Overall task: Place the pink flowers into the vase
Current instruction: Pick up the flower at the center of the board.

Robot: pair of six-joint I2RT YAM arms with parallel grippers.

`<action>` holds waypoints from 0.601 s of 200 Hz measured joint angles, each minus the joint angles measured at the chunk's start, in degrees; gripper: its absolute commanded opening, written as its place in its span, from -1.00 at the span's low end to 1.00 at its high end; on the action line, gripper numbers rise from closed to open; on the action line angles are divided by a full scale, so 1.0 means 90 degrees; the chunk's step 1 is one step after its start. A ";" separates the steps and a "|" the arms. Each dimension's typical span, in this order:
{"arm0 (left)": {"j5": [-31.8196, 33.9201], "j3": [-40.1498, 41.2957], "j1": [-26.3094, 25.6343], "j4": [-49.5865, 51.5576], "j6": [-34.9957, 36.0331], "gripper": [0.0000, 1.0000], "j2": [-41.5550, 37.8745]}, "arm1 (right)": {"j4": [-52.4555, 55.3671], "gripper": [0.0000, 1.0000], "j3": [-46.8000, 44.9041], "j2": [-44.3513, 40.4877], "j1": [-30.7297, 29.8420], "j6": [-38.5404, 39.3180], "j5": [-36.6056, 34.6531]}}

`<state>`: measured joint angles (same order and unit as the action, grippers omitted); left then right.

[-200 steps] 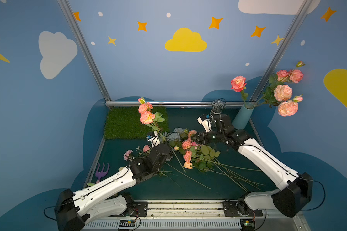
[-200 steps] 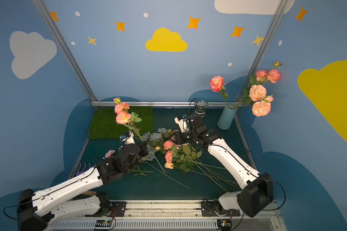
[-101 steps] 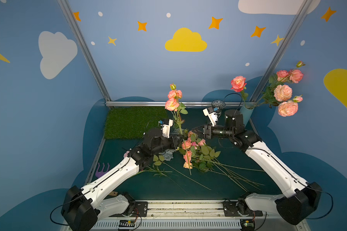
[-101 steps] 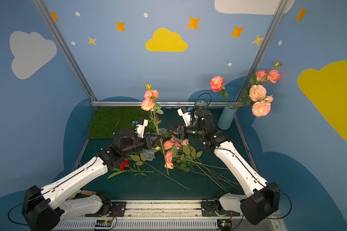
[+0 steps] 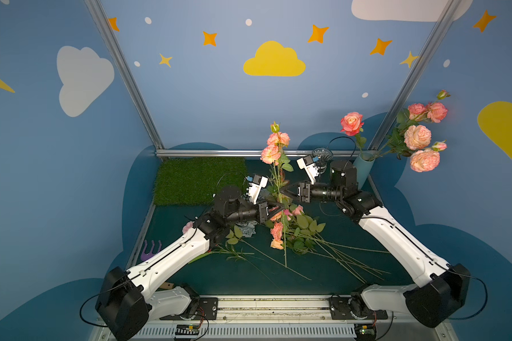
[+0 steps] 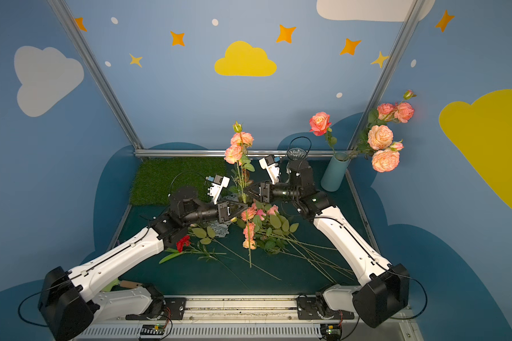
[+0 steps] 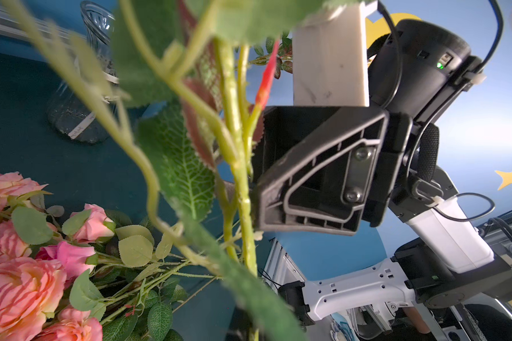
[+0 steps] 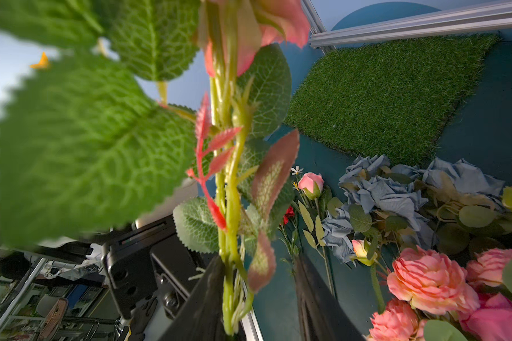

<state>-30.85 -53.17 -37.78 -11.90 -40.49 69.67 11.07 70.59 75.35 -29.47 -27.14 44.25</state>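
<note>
Blue painted walls point(image 5: 219, 103) with white and yellow clouds and orange stars close in the back and both sides of a dark teal desk point(image 5: 219, 280). A silver aluminium frame rail point(image 5: 207, 153) runs along the desk's back edge, with slanted posts rising from both back corners. A square mat of green artificial grass point(image 5: 195, 180) fills the back left corner. The middle of the desk is crowded with a loose pile of pink flowers point(image 5: 278, 230), coral-pink artificial roses whose long green stems fan toward the front right. The front strip ahead of the arm bases is mostly bare, crossed only by thin stem ends. A pale blue cylindrical vase point(image 6: 334, 174) stands in the back right corner just beside the post. It already holds several pink blooms point(image 5: 417, 137) that lean out over the right edge. A raised pink spray point(image 5: 271, 153) stands upright above the pile. The left pincer point(image 5: 280, 205) is clamped on its stem. Just above that grip, the right pincer point(image 5: 281, 190) has its jaws apart around the same stem, which lies against one finger point(image 8: 204, 295). A clear ribbed glass vase point(image 5: 322, 155) sits at the back rail behind the right wrist. Crumpled grey-blue flowers point(image 5: 247, 231) lie under the left forearm, near a single red flower point(image 6: 183, 242). A small purple plastic fork point(image 5: 151, 249) rests by the left edge.
</note>
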 measured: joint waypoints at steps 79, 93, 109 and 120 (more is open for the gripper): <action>0.0049 -0.0245 0.0104 0.0206 0.0056 -0.96 0.0100 | 0.0112 -0.30 -0.0165 -0.0129 -0.0068 0.0063 0.0112; 0.0095 -0.0340 0.0138 0.0284 0.0097 -0.96 0.0100 | 0.0279 -0.30 -0.0270 -0.0270 -0.0070 0.0117 0.0090; 0.0087 -0.0435 0.0151 0.0420 0.0177 -0.95 0.0097 | 0.0403 -0.32 -0.0342 -0.0464 -0.0061 0.0185 0.0022; 0.0107 -0.0488 0.0160 0.0471 0.0197 -0.96 0.0097 | 0.0529 -0.34 -0.0391 -0.0607 -0.0066 0.0243 0.0010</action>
<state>-29.89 -57.56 -36.34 -7.66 -38.72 70.54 15.84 67.07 69.89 -30.06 -24.95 44.34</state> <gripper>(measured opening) 0.062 0.341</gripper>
